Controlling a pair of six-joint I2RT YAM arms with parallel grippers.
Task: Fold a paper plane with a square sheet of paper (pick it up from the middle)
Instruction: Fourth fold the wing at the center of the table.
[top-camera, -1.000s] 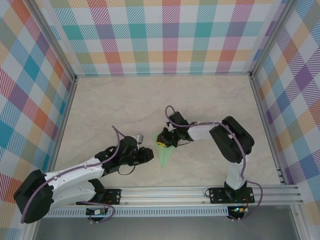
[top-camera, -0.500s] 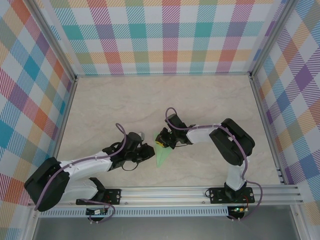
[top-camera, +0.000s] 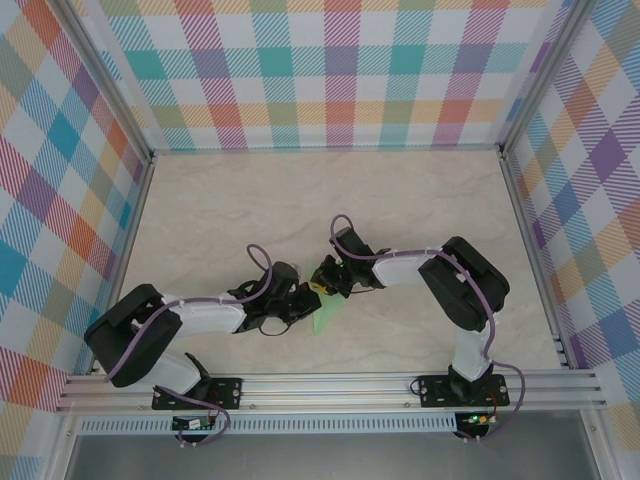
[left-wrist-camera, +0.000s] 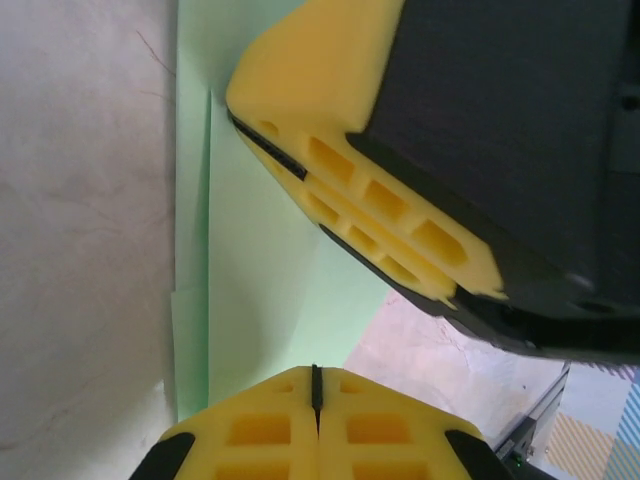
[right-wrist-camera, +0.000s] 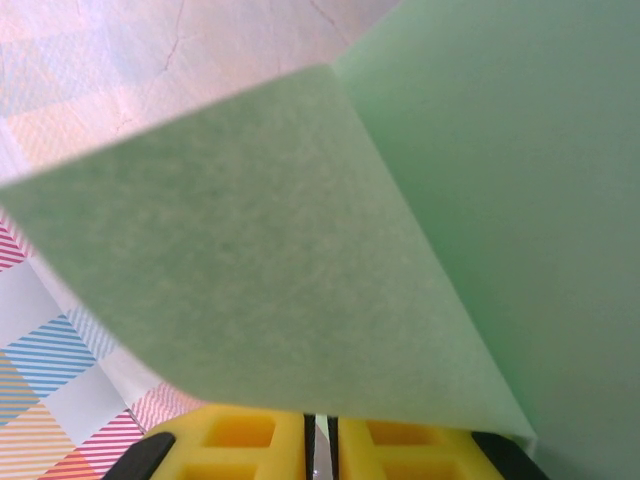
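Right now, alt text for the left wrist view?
Folded green paper lies on the marbled table, creases along its left edge. The left gripper sits shut at the bottom of the frame; the right gripper, yellow fingers slightly apart, reaches over the paper from the upper right.

Place: lab-style robot test cell
Counter (top-camera: 250, 200): marble-look top
Around the counter: plaid walls (top-camera: 330, 70), aluminium frame (top-camera: 105, 80)
Counter's near edge: metal rail (top-camera: 330, 385) carrying left arm base (top-camera: 195, 390), right arm base (top-camera: 455, 385)
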